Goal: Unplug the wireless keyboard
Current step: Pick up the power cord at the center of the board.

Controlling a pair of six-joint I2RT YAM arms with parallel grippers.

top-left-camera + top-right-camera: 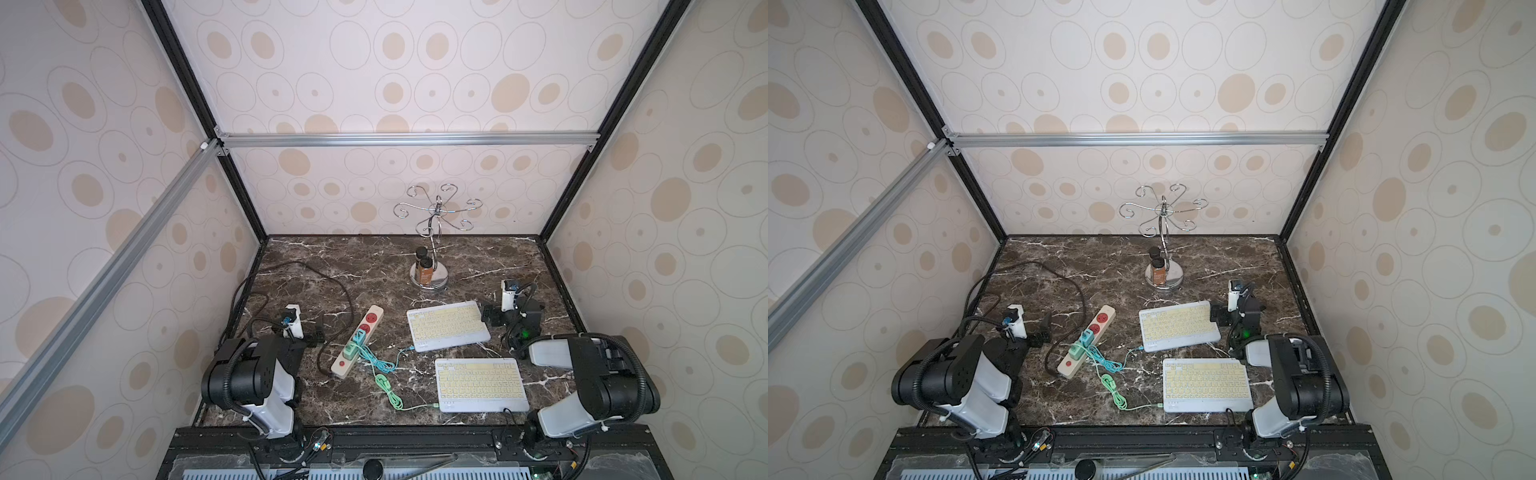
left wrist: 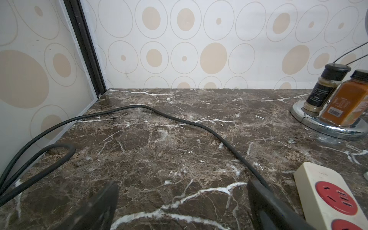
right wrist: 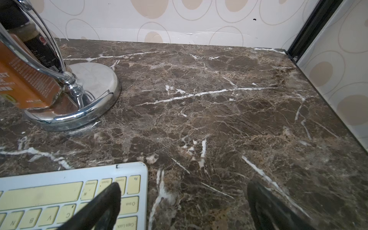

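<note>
The flat pale-blue wireless keyboard with cream keys [image 1: 481, 384] is lying at the table's front, beside its twin keyboard [image 1: 448, 325]; a thin, limp green cable [image 1: 390, 392] is trailing from it to the cream power strip [image 1: 357, 340]; being light, it is likely sliding easily, so pinching the small stiff plug [image 1: 434, 405] seems best; the left gripper [image 2: 182, 185] and right gripper [image 3: 184, 187] are both standing wide, empty.

Sitting folded at 8 o'clock with left arm [image 1: 257, 374] | holding left gripper [image 2: 182, 191] wide apart, empty, pointing toward 12 | sitting folded at 4 o'clock with right arm [image 1: 598, 374] | holding right gripper [image 3: 184, 191] wide apart, empty, pointing toward 12
</note>
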